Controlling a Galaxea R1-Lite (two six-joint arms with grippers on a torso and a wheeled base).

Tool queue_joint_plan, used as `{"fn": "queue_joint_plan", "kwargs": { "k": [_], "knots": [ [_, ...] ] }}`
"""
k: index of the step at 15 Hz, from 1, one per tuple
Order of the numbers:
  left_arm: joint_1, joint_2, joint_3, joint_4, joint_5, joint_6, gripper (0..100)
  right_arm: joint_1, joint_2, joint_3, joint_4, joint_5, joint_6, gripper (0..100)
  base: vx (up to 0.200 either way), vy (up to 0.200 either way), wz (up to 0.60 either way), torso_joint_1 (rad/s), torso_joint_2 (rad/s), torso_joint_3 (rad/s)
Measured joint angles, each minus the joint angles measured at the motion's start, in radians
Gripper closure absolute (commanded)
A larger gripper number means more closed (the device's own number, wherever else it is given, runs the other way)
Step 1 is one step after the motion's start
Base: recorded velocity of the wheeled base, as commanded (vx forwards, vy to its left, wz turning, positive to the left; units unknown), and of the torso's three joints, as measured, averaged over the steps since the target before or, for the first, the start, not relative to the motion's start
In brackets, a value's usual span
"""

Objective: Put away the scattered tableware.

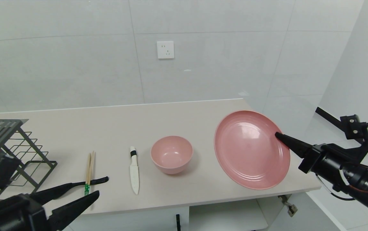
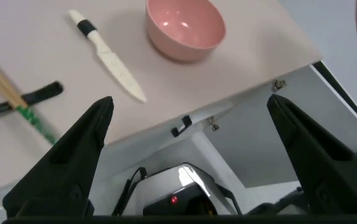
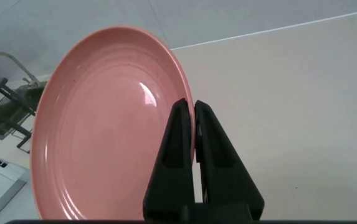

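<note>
Nearest us, our left pincer (image 1: 102, 186) hung spread wide at the matte table's (image 1: 171, 118) front edge, with the thin wooden chopsticks' (image 1: 90, 166) near ends by its tips. Beyond lay a slim cream knife (image 1: 134, 170) and a round, smooth pink bowl (image 1: 171, 154). Our right pincer (image 1: 277, 135) gripped the rim of the glossy, ringed pink plate (image 1: 248, 150), which was tilted at the table's right end.
</note>
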Motion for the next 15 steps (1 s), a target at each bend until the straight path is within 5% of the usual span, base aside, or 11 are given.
{"fn": "queue_joint_plan", "kwargs": {
  "k": [4, 7, 15],
  "knots": [
    [-0.05, 0.337, -0.05, -0.295, 0.044, -0.012, 0, 0.0, -0.006, 0.01, 0.0, 0.0, 0.0, 100, 0.0, 0.0, 0.0, 0.0, 0.0, 0.0],
    [-0.065, 0.537, -0.104, -0.521, 0.069, -0.064, 0, -0.007, -0.039, 0.031, 0.0, 0.0, 0.005, 100, 0.0, 0.0, 0.0, 0.0, 0.0, 0.0],
    [-0.121, 0.771, -0.152, -0.567, 0.074, -0.076, 0, 0.011, -0.073, 0.021, 0.0, 0.001, 0.005, 100, 0.0, 0.0, 0.0, 0.0, 0.0, 0.0]
  ]
}}
